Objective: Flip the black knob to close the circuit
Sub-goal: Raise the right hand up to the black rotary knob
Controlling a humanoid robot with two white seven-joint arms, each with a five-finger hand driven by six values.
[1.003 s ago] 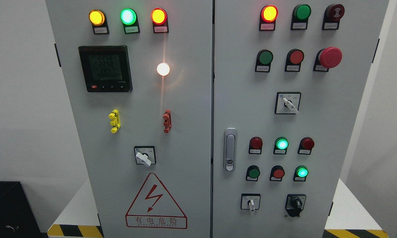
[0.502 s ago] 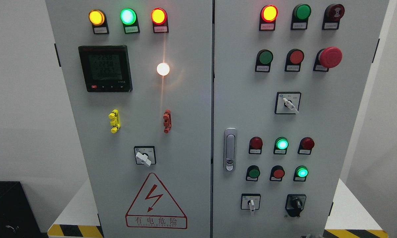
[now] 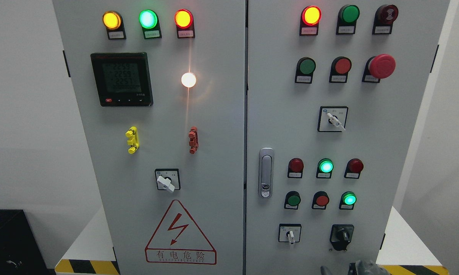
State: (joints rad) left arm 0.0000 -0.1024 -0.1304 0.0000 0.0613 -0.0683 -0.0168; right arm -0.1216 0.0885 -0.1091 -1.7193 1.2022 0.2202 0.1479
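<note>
**Hand at bottom edge, black knob untouched**

You see a grey control cabinet (image 3: 214, 114) with two doors filling the head view. The black knob (image 3: 342, 235) sits low on the right-hand door, at its lower right corner, on a black plate with its handle pointing down and slightly left. Just to its left is a small white selector switch (image 3: 290, 233).

At the very bottom edge, below the black knob and a little to its right, the tip of the right hand (image 3: 361, 268) enters the view. Only a grey, blurred sliver of it shows; you cannot tell how far its fingers are spread, nor whether it has hold of anything. It is apart from the knob, with bare door panel between them.

Above the knob, two green lamps (image 3: 325, 166) glow among red and green buttons. The door latch (image 3: 266, 172) stands upright near the seam between the doors. On the left door, the meter display (image 3: 122, 79) is lit, and a red warning triangle (image 3: 180, 233) sits at the bottom.
</note>
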